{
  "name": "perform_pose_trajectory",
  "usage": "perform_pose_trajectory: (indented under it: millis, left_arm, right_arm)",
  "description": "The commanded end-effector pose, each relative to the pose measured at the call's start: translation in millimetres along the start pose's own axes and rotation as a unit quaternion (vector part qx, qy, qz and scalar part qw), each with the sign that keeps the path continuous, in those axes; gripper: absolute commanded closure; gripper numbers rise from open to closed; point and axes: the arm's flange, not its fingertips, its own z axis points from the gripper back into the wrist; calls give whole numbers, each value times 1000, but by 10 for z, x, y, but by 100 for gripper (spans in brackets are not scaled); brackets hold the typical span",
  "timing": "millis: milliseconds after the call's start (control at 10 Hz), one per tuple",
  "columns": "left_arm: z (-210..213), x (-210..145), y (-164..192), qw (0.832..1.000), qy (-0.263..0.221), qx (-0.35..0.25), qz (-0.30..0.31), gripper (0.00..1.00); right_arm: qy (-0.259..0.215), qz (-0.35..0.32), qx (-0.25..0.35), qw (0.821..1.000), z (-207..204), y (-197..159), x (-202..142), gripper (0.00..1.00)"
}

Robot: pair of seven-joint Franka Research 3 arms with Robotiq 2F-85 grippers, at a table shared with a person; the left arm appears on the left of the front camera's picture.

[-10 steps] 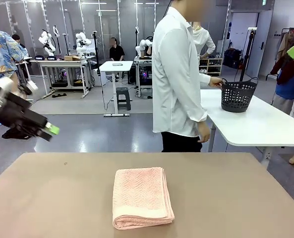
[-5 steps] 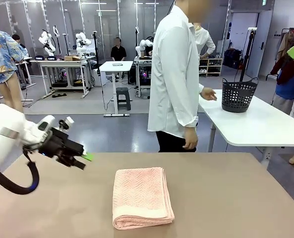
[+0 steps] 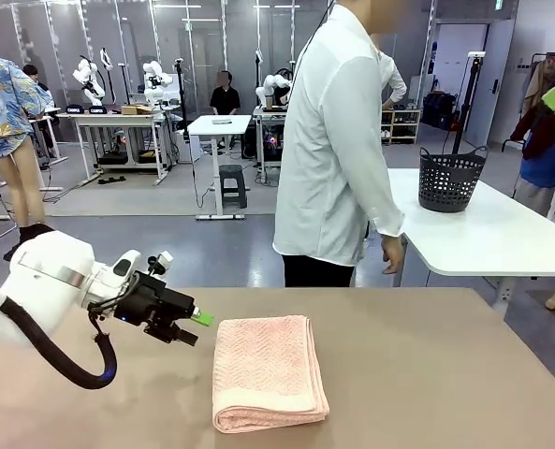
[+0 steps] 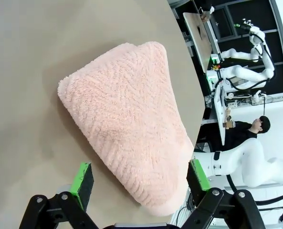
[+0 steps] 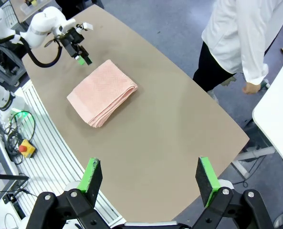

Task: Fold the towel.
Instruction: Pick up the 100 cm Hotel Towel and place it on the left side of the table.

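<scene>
The big brown table [image 3: 427,374] is in front of me, and a person in a white shirt [image 3: 338,140] stands at its far side, at about 12 o'clock. The towel [image 3: 266,372] lies flat near the middle of the table. It is pink and soft, and it looks already folded into a thick stack of layers. Its rounded fold faces me at 6 o'clock, and its open edges run along the 3 o'clock side.

My left gripper [image 3: 198,323] floats just beside the towel's far left corner, at about 10 o'clock from the towel's middle. Its jaws are wide apart and hold nothing. In my left wrist view the towel [image 4: 127,119] sits between my two green pads [image 4: 82,180]. My right gripper [image 5: 148,183] hangs high, well apart from the towel [image 5: 103,91], jaws wide and empty too.

I think my next job is to catch that corner. To do it well I should go down slowly, pinch all the layers together, and lift gently so the stack does not slide or fall open.
</scene>
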Motion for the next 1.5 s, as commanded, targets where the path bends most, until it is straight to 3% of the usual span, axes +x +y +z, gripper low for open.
perform_pose_trajectory:
  millis: [0, 300, 700, 800, 900, 1000, 1100, 1400]
  left_arm:
    - [-134, 46, 153, 1000, -7, 0, 5, 0]
    - [-292, -30, 252, 999, -2, -17, 47, 0]
    - [-484, -75, 293, 998, 4, -39, 49, 0]
    - [-534, -65, 284, 998, 12, -45, 47, 15]
    - [-563, -57, 283, 998, 17, -44, 46, 41]
    - [-595, -44, 288, 998, 19, -44, 47, 75]
    - [-633, -36, 290, 998, 21, -45, 46, 100]
    - [-653, -21, 279, 998, 23, -47, 44, 96]
  right_arm:
    - [2, 0, -1, 1000, -7, 3, 6, 0]
    - [2, 0, -1, 1000, -7, 3, 6, 0]
    - [2, 0, -1, 1000, -7, 3, 6, 0]
    - [2, 0, -1, 1000, -7, 3, 6, 0]
    - [2, 0, -1, 1000, -7, 3, 6, 0]
    - [2, 0, -1, 1000, -7, 3, 6, 0]
    - [2, 0, -1, 1000, -7, 3, 6, 0]
    - [2, 0, -1, 1000, -7, 3, 6, 0]
